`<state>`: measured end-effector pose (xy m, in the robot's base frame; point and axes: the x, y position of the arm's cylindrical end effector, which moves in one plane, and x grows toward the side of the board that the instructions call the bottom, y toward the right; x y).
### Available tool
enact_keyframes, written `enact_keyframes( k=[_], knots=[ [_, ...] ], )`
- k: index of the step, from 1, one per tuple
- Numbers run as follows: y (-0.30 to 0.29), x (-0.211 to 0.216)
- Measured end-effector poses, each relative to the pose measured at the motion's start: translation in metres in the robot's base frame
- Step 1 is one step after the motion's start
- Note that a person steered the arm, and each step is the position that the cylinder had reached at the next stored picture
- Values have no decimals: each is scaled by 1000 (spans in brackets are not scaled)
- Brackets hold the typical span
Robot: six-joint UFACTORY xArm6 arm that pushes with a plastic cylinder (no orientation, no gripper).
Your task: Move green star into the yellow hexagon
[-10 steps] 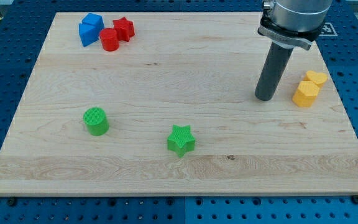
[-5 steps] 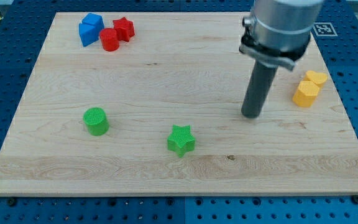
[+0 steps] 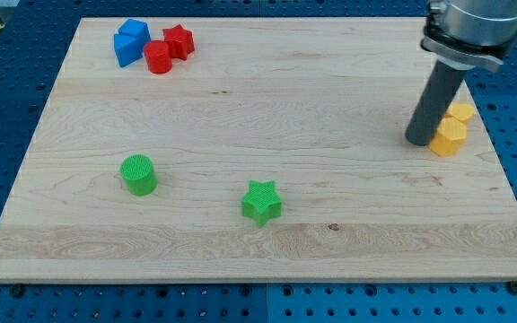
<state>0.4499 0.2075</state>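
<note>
The green star (image 3: 261, 201) lies on the wooden board (image 3: 240, 108) near the view's bottom middle. The yellow hexagon (image 3: 449, 137) sits near the board's right edge, with a yellow heart-like block (image 3: 462, 112) touching it just above. My tip (image 3: 419, 141) rests on the board right next to the yellow hexagon's left side, far to the right of the green star.
A green cylinder (image 3: 138, 174) stands left of the star. At the view's top left, a blue block (image 3: 130, 41), a red cylinder (image 3: 158, 57) and a red star (image 3: 179, 40) sit clustered together.
My tip first moved left and down toward the board's middle, then swung back right to end beside the yellow hexagon. The hexagon and the yellow heart-like block have moved slightly right.
</note>
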Motion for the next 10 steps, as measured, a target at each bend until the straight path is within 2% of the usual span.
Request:
enact_keyframes(
  k=[3, 4, 5, 6, 7, 8, 9, 10],
  knots=[
    [0, 27],
    [-25, 44],
    [-38, 65],
    [-44, 107],
    [-79, 146],
    [-138, 169],
    [-209, 168],
    [-244, 135]
  ],
)
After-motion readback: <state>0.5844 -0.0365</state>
